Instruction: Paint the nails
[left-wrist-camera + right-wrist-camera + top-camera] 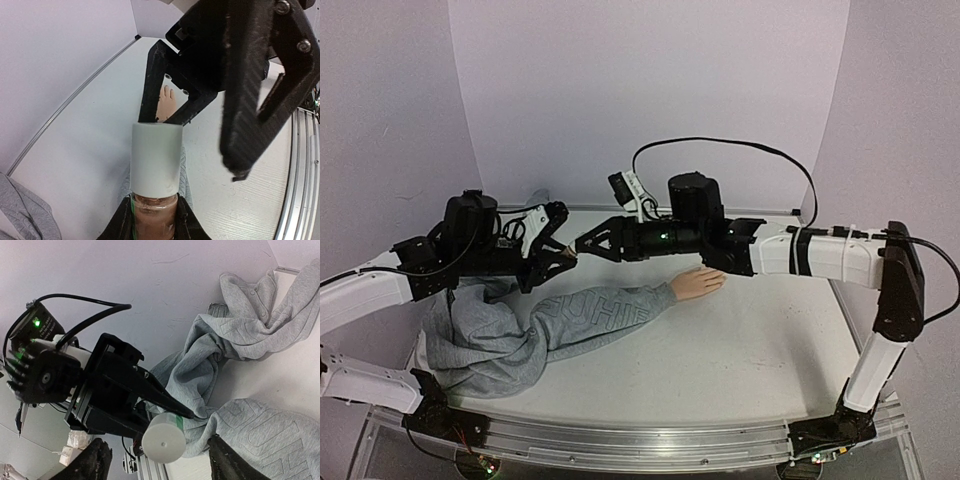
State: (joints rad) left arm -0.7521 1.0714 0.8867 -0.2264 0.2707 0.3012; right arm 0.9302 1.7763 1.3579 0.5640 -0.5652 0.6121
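From my station I see the left jaws clenched on the glass body of a small bottle (152,212) of brownish liquid. Its white cap (155,160) sticks out past the fingertips toward the right arm (820,255). The right jaws are released: in the right wrist view they stand one to each side of the cap with a gap showing on both sides, so I read them as around it and not touching. The two arms meet in the air over the left part of the table (750,350), above the shoulder of a grey sweatshirt (490,345) that lies crumpled close to the left arm (370,295). One sleeve (605,315) runs out of it to the right across the table and ends in the peach mannequin hand (698,284), which lies flat with its fingers pointing right, beneath the right arm in the top view. The nails (721,279) are at those fingertips, down on the table and well apart from the bottle and from both sets of jaws; they are too small for me to say anything about their surface. In the left wrist view the mannequin hand shows beyond the cap, framed by the right arm's fingers. A black cable (720,145) arches above the right arm
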